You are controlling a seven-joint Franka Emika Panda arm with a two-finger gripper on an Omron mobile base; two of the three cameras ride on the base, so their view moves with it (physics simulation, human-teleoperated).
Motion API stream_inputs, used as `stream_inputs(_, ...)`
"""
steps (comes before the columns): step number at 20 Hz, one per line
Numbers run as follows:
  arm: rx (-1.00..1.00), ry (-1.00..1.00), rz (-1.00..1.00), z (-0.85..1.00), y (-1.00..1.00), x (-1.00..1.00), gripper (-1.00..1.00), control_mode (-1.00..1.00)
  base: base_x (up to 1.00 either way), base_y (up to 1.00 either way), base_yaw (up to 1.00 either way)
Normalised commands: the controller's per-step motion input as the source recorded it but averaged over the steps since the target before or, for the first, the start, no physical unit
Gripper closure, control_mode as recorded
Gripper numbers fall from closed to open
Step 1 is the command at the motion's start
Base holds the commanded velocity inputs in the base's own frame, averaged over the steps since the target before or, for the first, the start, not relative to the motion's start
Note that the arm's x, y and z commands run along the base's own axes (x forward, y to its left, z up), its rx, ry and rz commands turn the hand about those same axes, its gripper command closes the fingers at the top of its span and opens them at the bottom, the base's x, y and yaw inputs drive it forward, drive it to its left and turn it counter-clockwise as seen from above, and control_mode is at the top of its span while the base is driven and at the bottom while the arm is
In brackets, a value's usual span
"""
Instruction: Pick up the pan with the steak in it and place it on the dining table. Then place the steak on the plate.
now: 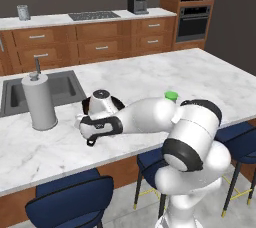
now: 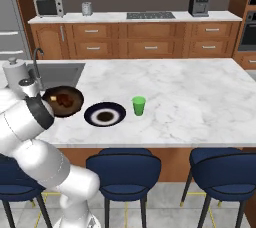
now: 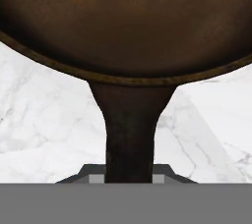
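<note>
1. Up close, the hand view has the pincer (image 3: 129, 179) clamped on the pan (image 3: 123, 21) handle, over the marble counter (image 3: 44, 120).
2. Sideways, the right base view adds the reddish-brown steak (image 2: 64, 100) in the brownish pan, beside the navy plate (image 2: 105, 115).

**Bystanders in the kitchen**

A green cup (image 2: 138, 105) is standing upright on the marble, near a sink (image 1: 60, 89) with a paper towel roll (image 1: 39, 101) sitting beside it. Along the back bench a coffee machine (image 2: 199, 3), a cooktop (image 2: 150, 15), a metal canister (image 2: 86, 8) and a microwave (image 2: 49, 5) are lining up. Blue stools (image 2: 123, 169) are waiting below
</note>
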Motion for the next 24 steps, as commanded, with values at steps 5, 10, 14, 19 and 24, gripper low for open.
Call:
stream_inputs(5,0.00,0.08,0.00,-0.42,0.11,0.16,1.00,-1.00,0.00,0.00,0.00)
stream_inputs(10,0.00,0.04,0.00,-0.33,0.06,0.16,1.00,-1.00,0.00,0.00,0.00)
stream_inputs(14,0.00,0.00,0.00,-0.06,0.02,0.04,1.00,-1.00,0.00,0.00,0.00)
stream_inputs(19,-0.02,0.00,0.00,-0.09,0.04,0.06,1.00,-1.00,0.00,0.00,0.00)
stream_inputs(24,-0.05,0.02,0.00,-0.26,0.08,0.12,1.00,-1.00,0.00,0.00,0.00)
